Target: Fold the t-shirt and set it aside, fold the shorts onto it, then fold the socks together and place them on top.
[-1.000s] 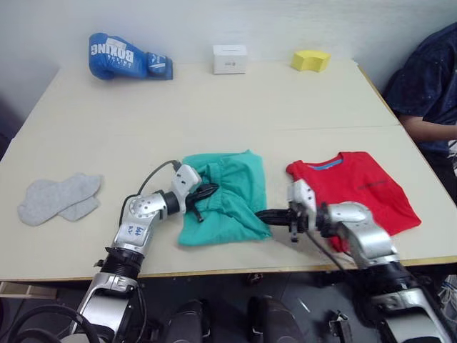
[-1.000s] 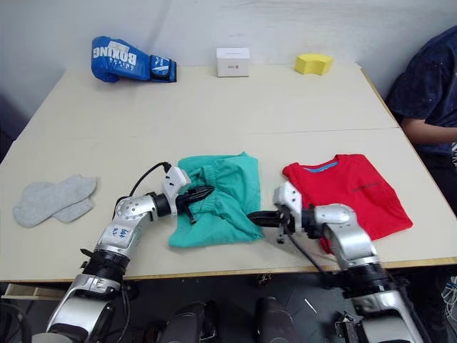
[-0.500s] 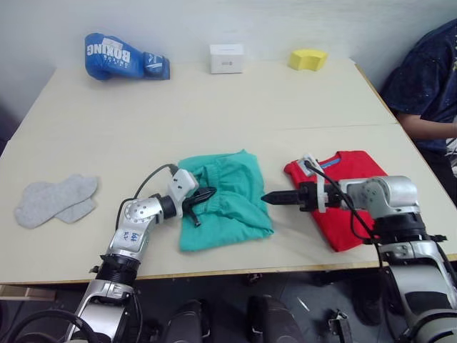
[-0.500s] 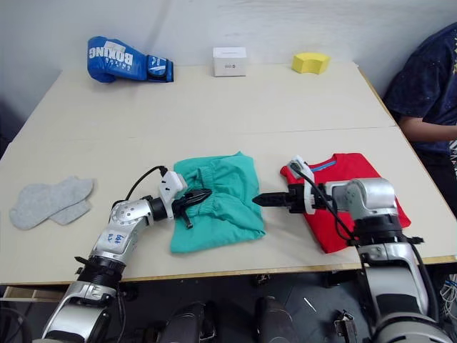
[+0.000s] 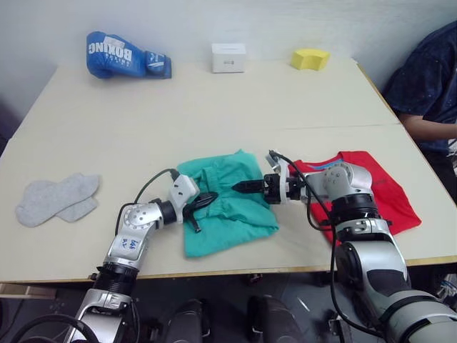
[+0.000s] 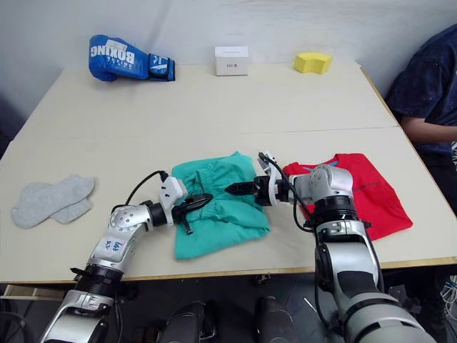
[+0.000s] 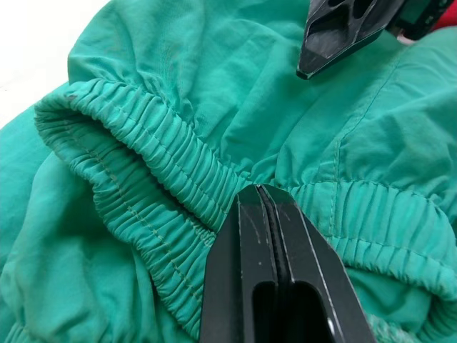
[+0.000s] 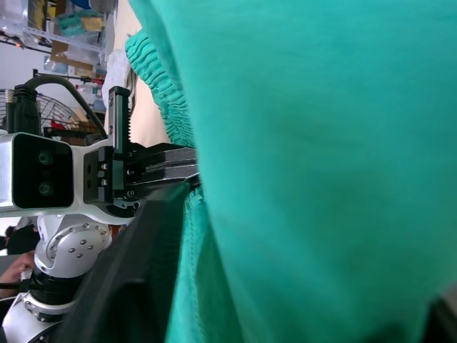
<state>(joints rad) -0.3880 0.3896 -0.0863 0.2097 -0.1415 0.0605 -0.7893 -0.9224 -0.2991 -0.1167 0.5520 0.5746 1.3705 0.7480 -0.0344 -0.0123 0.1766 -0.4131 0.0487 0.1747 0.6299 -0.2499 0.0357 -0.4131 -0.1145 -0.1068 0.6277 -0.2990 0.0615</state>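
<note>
right hand now over shorts

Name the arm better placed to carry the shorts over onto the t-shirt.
Right. Its claw sits over the shorts on the side nearest the red t-shirt. The left claw, shut at the waistband, is on the far side.

Red t-shirt: folded flat, blue neck band up, lying at right side of table near front edge. Teal-green shorts: rumpled, roughly folded, mid-table just left of t-shirt, apart from it; gathered elastic waistband bunched on left part, turned towards left arm. Light grey socks: pair lying flat, overlapping, unfolded, far left of table, well apart from shorts.
</note>
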